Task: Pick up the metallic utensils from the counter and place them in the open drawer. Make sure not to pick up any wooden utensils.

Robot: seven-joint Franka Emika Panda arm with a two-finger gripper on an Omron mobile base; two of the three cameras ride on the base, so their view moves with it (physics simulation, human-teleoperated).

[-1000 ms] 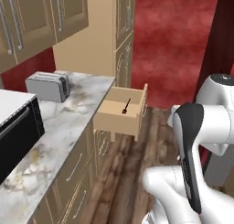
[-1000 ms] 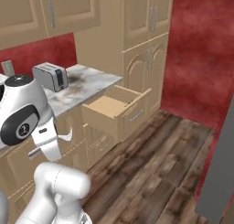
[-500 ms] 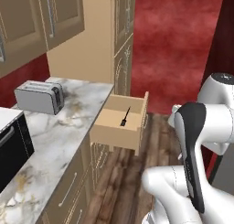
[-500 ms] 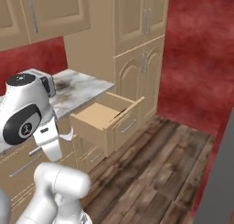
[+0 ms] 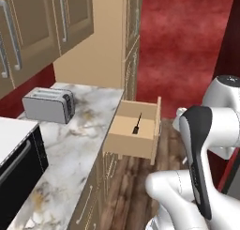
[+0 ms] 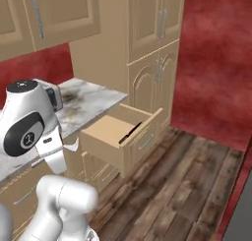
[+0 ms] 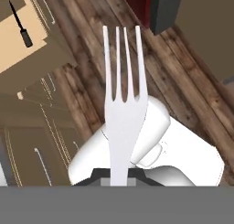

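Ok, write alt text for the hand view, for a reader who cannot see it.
A pale silvery fork stands up from the shut jaws at the bottom, tines pointing away over a dark wooden floor. At upper left lies the open drawer, with a black knife in it.

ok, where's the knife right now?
The knife lies in the open drawer, right of the counter in the left base view; top left in the hand view.

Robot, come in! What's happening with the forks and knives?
Fingers shut on fork. Knife already in open drawer. Nothing blocking the drawer.
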